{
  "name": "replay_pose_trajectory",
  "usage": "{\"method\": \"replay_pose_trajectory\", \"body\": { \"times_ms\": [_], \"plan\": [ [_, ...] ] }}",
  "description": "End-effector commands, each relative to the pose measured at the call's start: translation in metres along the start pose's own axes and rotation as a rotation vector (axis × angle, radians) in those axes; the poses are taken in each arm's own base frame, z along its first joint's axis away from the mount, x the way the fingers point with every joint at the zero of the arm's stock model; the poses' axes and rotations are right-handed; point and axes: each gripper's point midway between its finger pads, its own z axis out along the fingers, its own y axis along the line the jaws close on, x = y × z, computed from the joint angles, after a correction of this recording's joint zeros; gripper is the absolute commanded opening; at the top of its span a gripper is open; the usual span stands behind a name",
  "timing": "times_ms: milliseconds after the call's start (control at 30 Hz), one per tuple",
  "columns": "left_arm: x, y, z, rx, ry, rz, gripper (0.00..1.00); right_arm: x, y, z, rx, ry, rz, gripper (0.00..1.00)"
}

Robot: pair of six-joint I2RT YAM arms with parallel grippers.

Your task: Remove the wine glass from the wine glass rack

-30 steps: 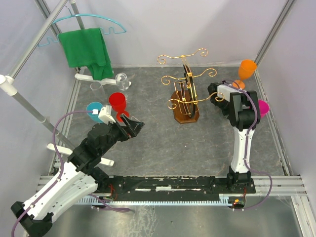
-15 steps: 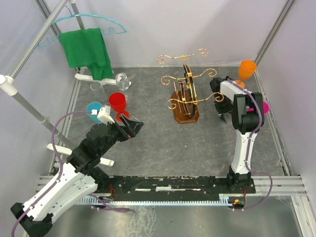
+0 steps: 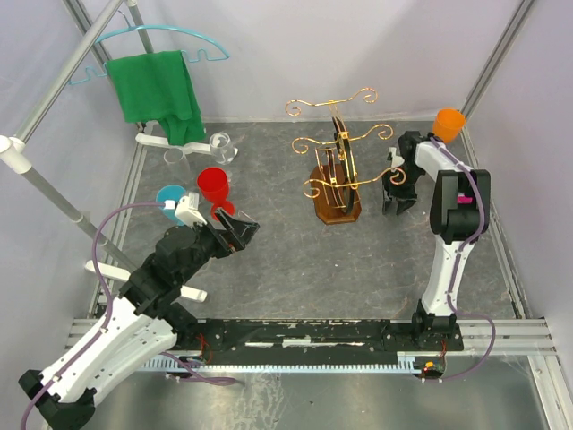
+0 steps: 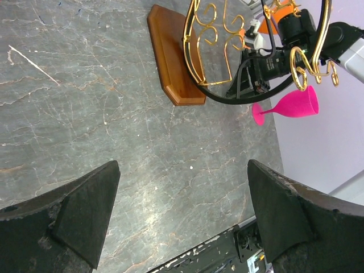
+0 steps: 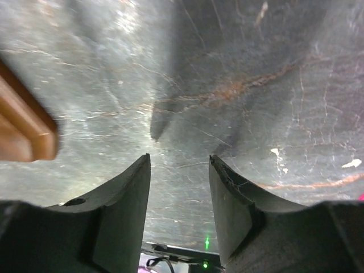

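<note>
L jaws: spread wide, nothing betw. fingers (image 4: 74,222); held well above surface (image 3: 269,260), front-left, facing the rack.
R jaws: part open, clear gap betw. fingers (image 5: 122,210), nothing gripped; pointing down at bare surface just right of rack base, wooden corner showing at left edge of wrist view.

Item 1: wine glass rack (image 3: 340,157). Gold scrolled wire arms, dark upright centre, brown wooden base (image 4: 173,57). Stands mid-surface, towards the back.
Item 2: pink wine glass (image 4: 293,104). Off the rack, upright, foot on surface, right of rack and behind R arm (image 3: 452,206); mostly hidden by that arm in top view. Not touched by either jaws.
Item 3: orange glass (image 3: 448,121). Back-right corner, upright.
Item 4: red glass (image 3: 213,184) and teal glass (image 3: 169,194). Side by side at left, just beyond L arm (image 3: 179,255).
Item 5: clear glasses (image 3: 221,145). Back-left; exact no. cannot tell.
Item 6: green cloth (image 3: 159,85) draped on turquoise hanger (image 3: 161,36), hung from slanted rail at back-left.
</note>
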Motion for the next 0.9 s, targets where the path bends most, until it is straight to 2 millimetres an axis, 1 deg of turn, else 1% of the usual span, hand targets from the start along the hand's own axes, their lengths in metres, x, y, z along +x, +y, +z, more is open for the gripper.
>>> {"method": "replay_pose_trajectory", "body": {
  "times_ms": [0, 100, 167, 300, 467, 533, 633, 667, 700, 767, 800, 833, 867],
  "plan": [
    [-0.013, -0.012, 0.000, 0.019, -0.039, -0.037, 0.99, -0.035, 0.022, -0.047, -0.180, -0.180, 0.001, 0.55],
    [-0.012, -0.012, 0.001, 0.018, -0.035, -0.036, 0.99, -0.036, 0.025, -0.069, -0.209, -0.224, -0.015, 0.60],
    [-0.012, -0.012, 0.002, 0.017, -0.034, -0.033, 0.99, -0.036, 0.027, -0.085, -0.210, -0.255, -0.022, 0.61],
    [-0.012, -0.010, 0.003, 0.006, -0.032, -0.023, 0.99, -0.036, 0.023, -0.127, -0.157, -0.346, -0.027, 0.61],
    [-0.014, -0.009, 0.004, -0.004, -0.040, -0.014, 0.99, -0.037, 0.016, -0.200, -0.081, -0.547, -0.010, 0.61],
    [-0.018, -0.010, 0.003, -0.011, -0.049, -0.005, 0.99, -0.037, 0.009, -0.231, -0.026, -0.642, 0.015, 0.61],
    [-0.029, -0.016, 0.000, -0.015, -0.069, 0.024, 0.99, -0.030, 0.000, -0.277, 0.044, -0.791, 0.055, 0.61],
    [-0.034, -0.019, -0.001, -0.014, -0.077, 0.043, 0.99, -0.027, 0.001, -0.291, 0.041, -0.848, 0.063, 0.61],
    [-0.039, -0.022, -0.002, -0.022, -0.083, 0.068, 0.99, -0.025, 0.007, -0.302, 0.013, -0.899, 0.053, 0.60],
    [-0.053, -0.023, -0.003, -0.067, -0.098, 0.129, 0.99, -0.020, 0.021, -0.324, -0.068, -0.993, 0.053, 0.60],
    [-0.064, -0.028, -0.004, -0.086, -0.117, 0.160, 0.99, -0.016, 0.033, -0.332, -0.130, -1.012, 0.031, 0.61],
    [-0.073, -0.030, -0.004, -0.101, -0.132, 0.193, 0.99, -0.013, 0.040, -0.337, -0.169, -1.015, 0.021, 0.66],
    [-0.082, -0.033, -0.003, -0.122, -0.150, 0.226, 0.99, -0.012, 0.048, -0.339, -0.206, -1.005, 0.010, 0.76]
  ]
}}
